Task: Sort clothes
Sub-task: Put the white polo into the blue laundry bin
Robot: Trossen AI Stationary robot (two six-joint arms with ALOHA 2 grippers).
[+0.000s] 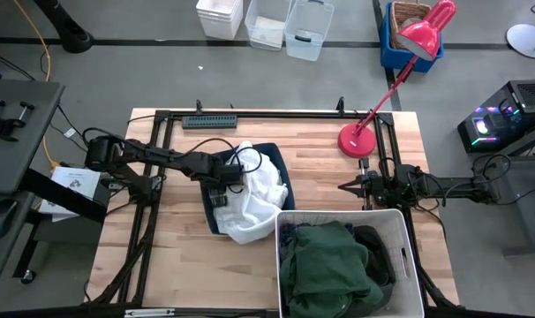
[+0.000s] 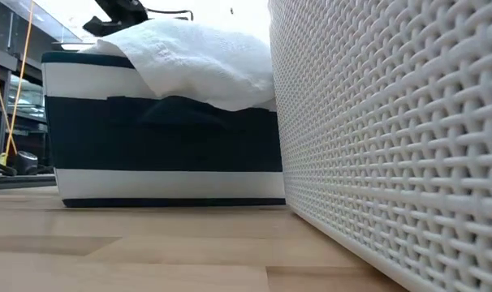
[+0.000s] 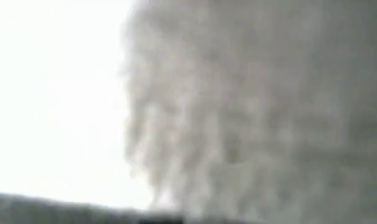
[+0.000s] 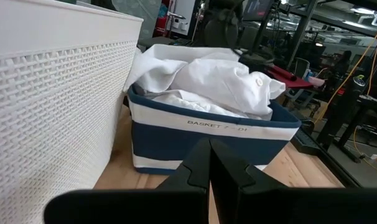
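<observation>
White cloth pieces [image 1: 254, 199] fill the navy fabric bin [image 1: 279, 159] at the table's middle and spill over its near rim. In the low view the cloth [image 2: 197, 57] hangs over the bin's wall [image 2: 165, 138]. My left gripper [image 1: 220, 190] points down over the cloth at the bin's left side, and its wrist view shows only blurred white cloth [image 3: 238, 112]. A dark green hoodie [image 1: 325, 261] and a dark grey jacket [image 1: 373, 252] lie in the white plastic bin [image 1: 338, 215] at the near right. My right gripper [image 4: 210, 162] waits shut and level at the table's right [image 1: 345, 187].
A red desk lamp stands with its base [image 1: 360, 140] on the table's far right. A grey power strip [image 1: 208, 121] lies along the far edge. The white bin's wall [image 2: 392, 122] stands right beside the navy bin. Bare wood lies at the near left.
</observation>
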